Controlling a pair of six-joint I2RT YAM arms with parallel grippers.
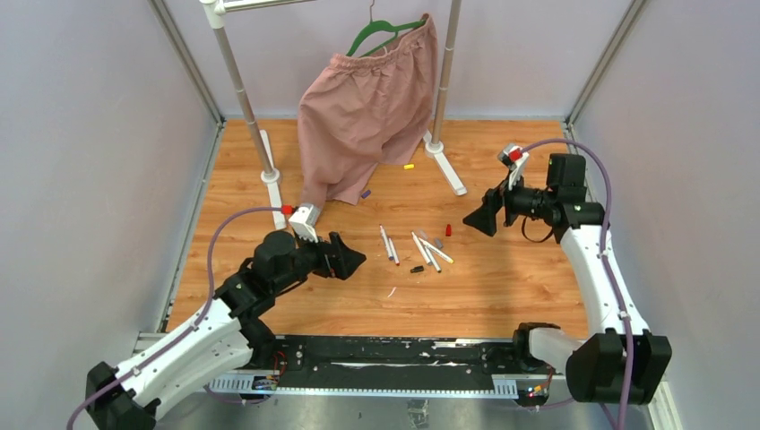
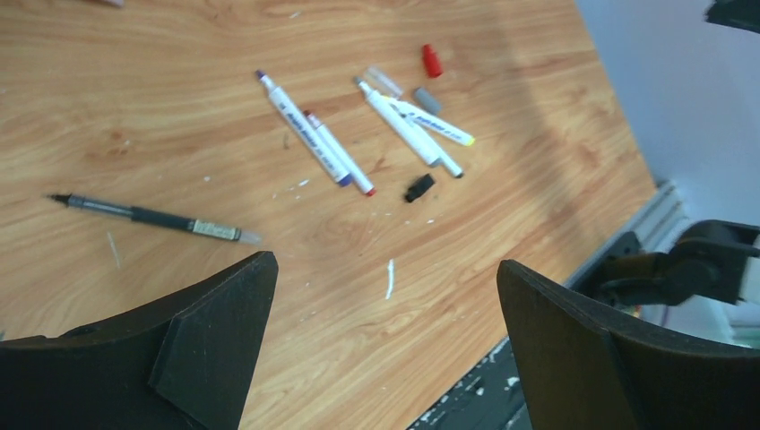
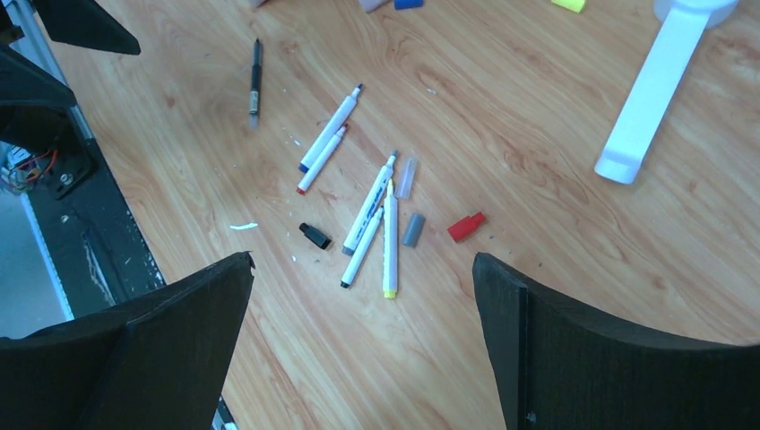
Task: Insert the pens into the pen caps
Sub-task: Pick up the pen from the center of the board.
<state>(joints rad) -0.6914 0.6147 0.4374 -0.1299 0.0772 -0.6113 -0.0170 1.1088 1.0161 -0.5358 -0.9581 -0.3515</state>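
Note:
Several white marker pens (image 1: 421, 249) lie in a loose cluster mid-table, also in the left wrist view (image 2: 309, 134) and right wrist view (image 3: 367, 204). A black pen (image 2: 152, 218) lies apart from them (image 3: 255, 81). By the cluster lie a red cap (image 1: 448, 230), a black cap (image 1: 417, 268), a grey cap (image 3: 413, 229) and a clear cap (image 3: 406, 177). A yellow cap (image 1: 409, 166) and a purple cap (image 1: 365, 193) lie farther back by the rack. My left gripper (image 1: 351, 260) is open and empty left of the cluster. My right gripper (image 1: 479, 219) is open and empty to its right.
A clothes rack with white feet (image 1: 445, 166) stands at the back, pink shorts (image 1: 367, 107) hanging on a green hanger. A white foot shows in the right wrist view (image 3: 645, 98). A small white sliver (image 1: 392, 291) lies near the front. Grey walls enclose the table.

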